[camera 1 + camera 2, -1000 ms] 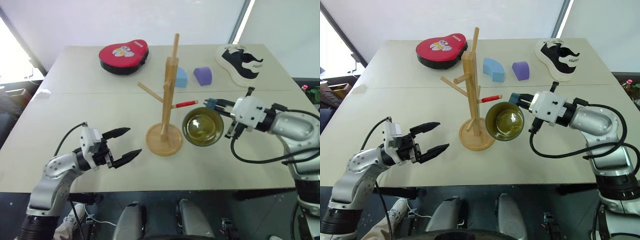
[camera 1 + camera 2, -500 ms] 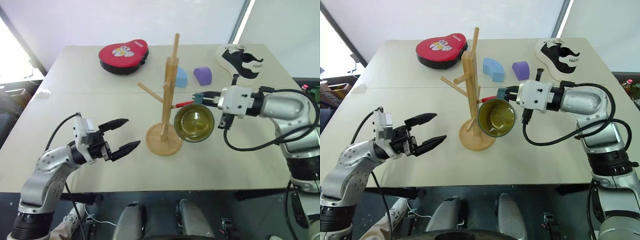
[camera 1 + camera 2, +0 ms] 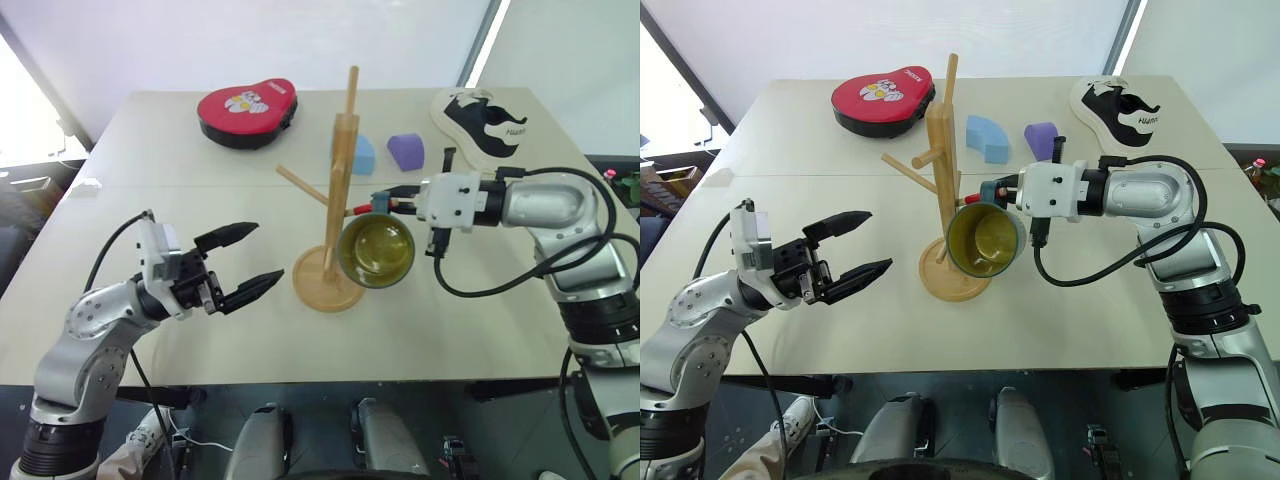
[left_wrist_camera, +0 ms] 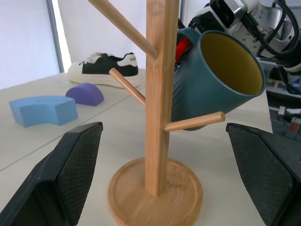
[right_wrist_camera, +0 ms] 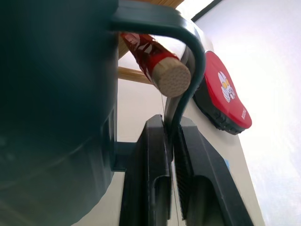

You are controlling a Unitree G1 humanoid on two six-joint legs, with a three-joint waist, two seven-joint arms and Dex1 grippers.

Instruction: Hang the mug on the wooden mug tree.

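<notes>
Two grippers: mine, one on each arm.
Right gripper (image 5: 170, 141): my fingers pinch the mug's handle between them.
Mug (image 3: 377, 250): teal outside, yellow-green inside, tipped on its side with its mouth toward me, off the table, just beside the post.
Handle: the red-tipped peg (image 5: 153, 62) passes through its loop.
Mug tree (image 3: 335, 205): upright on its round base, mid-table.
Left gripper (image 3: 247, 265): my fingers spread apart, empty, near the base but apart from it.
</notes>
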